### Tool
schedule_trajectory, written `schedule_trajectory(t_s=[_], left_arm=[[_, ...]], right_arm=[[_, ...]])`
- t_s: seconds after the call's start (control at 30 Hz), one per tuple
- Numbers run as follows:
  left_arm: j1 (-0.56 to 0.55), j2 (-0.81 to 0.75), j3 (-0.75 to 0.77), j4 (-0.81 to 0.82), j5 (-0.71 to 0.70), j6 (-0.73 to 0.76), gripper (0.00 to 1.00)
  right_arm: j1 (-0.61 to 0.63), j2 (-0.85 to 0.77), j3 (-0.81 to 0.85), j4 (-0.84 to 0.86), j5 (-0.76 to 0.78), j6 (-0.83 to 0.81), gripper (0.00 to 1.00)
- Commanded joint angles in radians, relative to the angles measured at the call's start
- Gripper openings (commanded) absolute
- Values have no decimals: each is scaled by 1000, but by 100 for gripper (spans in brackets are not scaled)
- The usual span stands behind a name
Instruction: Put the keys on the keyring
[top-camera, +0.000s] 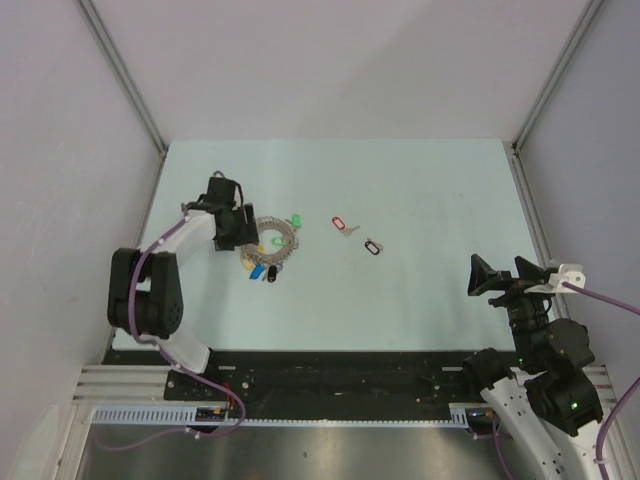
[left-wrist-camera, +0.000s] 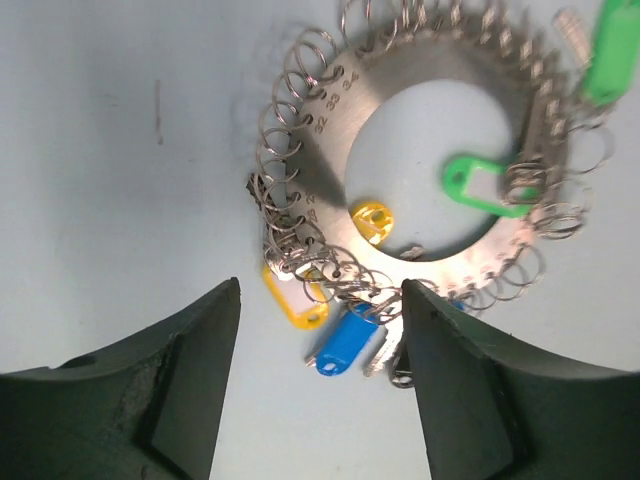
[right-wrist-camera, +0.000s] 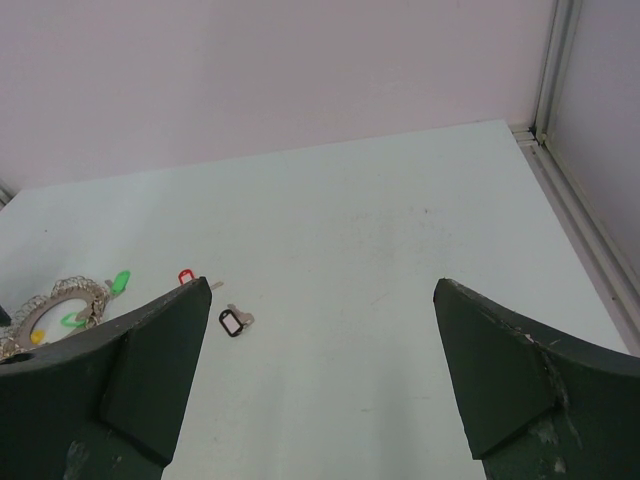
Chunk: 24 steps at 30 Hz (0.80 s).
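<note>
Two grippers: we see both with fingers spread and nothing pinched.
left gripper (left-wrist-camera: 320, 300): jaws apart, close over the table (top-camera: 420, 180); in the top view we place it at the 9 o'clock rim of the keyring.
keyring (left-wrist-camera: 335, 135): a flat grey metal ring edged with small wire loops, lying flat; in the left wrist view its 6 o'clock edge sits just beyond the gap between the fingers.
tags on it: blue tag (left-wrist-camera: 345, 340) and yellow tag (left-wrist-camera: 292, 300) at 6 to 7 o'clock, green tag (left-wrist-camera: 480, 185) inside the hole toward 3 o'clock.
red-tagged key (top-camera: 340, 222): loose, at 3 o'clock of the keyring.
black-tagged key (top-camera: 373, 246): near it, at 4 o'clock.
right gripper (right-wrist-camera: 320, 290): raised, well apart at the table's 3 o'clock edge.
</note>
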Motion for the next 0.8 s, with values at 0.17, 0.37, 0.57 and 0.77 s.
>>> schedule_trajectory(t_s=[0.17, 0.37, 0.57, 0.77], left_arm=[[48, -217, -241, 311, -111, -453, 59], [62, -186, -277, 372, -136, -516, 47], [63, -123, -263, 412, -132, -521, 40], [63, -68, -247, 408, -122, -527, 36]], right_arm=[[3, -11, -5, 31, 0, -16, 100], [4, -11, -5, 32, -3, -16, 100], [4, -11, -7, 31, -1, -18, 100], [4, -8, -8, 32, -1, -19, 100]])
